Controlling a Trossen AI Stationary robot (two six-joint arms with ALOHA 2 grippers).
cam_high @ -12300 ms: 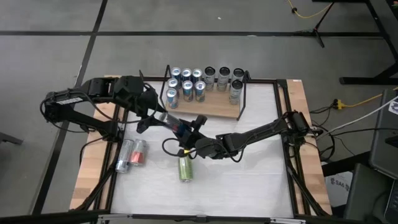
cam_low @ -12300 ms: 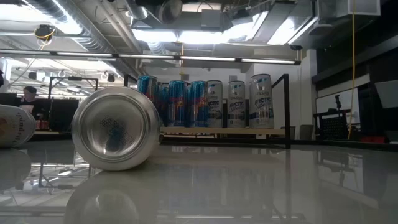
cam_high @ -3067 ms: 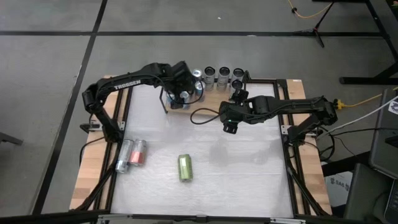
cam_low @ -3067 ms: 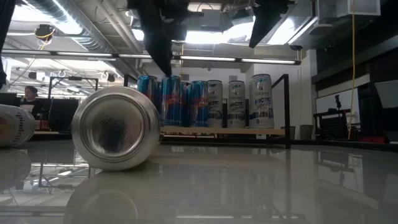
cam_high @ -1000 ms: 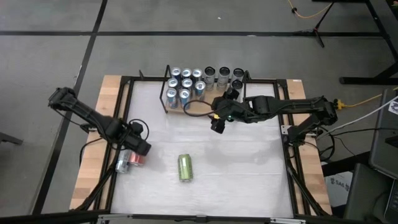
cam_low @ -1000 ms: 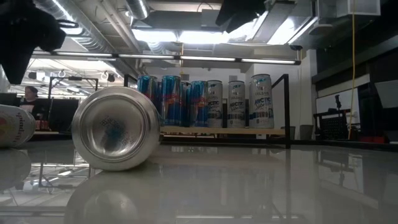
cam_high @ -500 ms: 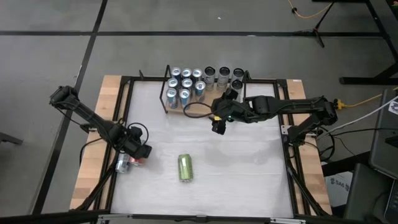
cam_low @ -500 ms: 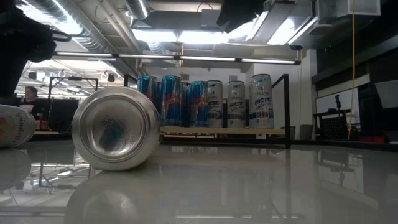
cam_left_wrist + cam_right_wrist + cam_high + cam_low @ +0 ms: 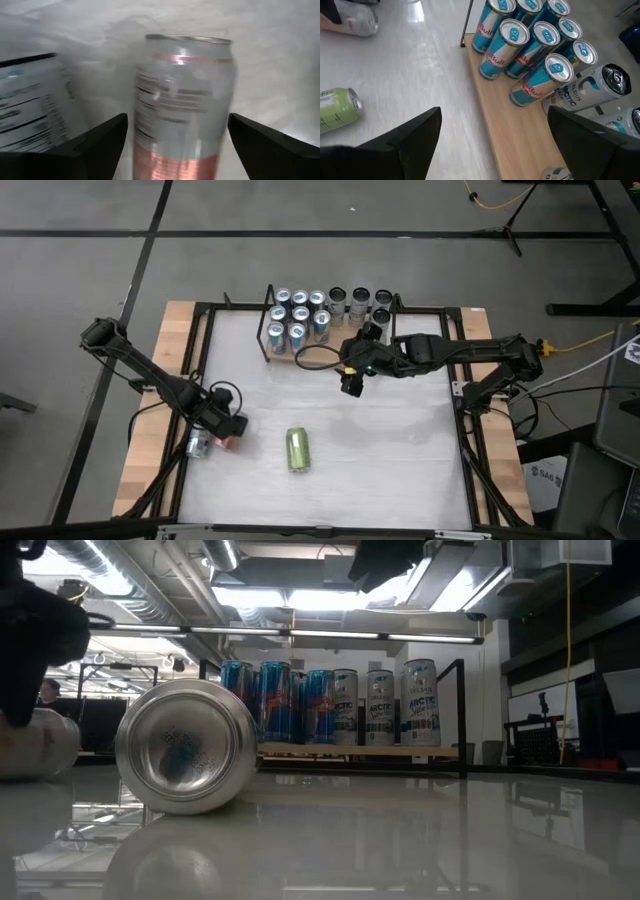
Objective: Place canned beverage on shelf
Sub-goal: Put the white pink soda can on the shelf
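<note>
Straddling red can (image 9: 182, 100), left gripper (image 9: 228, 430) jaws wide, table's left edge.

Blue cans (image 9: 532, 47) upright on shelf (image 9: 507, 135), perhaps eight.

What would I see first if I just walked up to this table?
Probably the shelf at the back of the table, crowded with upright cans: blue ones on one side, pale ones on the other. Next, the left gripper with open fingers around a pink can lying near the table's left edge. A green can lies alone mid-table.
</note>
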